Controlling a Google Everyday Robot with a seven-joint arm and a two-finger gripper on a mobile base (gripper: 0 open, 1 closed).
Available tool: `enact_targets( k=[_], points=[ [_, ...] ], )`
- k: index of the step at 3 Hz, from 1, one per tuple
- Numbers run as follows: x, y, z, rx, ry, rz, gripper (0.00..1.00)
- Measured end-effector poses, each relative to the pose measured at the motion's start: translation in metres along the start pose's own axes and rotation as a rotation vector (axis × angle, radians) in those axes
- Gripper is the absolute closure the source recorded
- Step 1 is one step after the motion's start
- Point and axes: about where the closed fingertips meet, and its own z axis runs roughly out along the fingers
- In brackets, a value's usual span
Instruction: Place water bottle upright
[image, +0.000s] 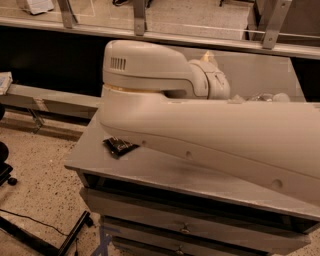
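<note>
Your jaws are mostly hidden behind the cream forearm (225, 135), beyond the wrist (212, 82); they're fully apart. At the wrist's 3 o'clock, a sliver of the water bottle (267, 97) peeks over the forearm. A dark packet (119, 146) lies at 8 o'clock on the grey surface (150, 167).

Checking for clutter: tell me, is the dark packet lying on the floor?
No, the dark packet lies on the table beside the arm; the gripper is mostly hidden behind that arm.
</note>
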Motion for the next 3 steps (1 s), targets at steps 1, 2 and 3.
enact_targets(
  k=[1,2,3],
  points=[
    [0.0000,0.0000,0.0000,0.000,0.000,0.000,0.00],
    [-0.0001,-0.0001,0.0000,0.000,0.000,0.000,0.00],
    [-0.0001,-0.0001,0.0000,0.000,0.000,0.000,0.00]
  ],
)
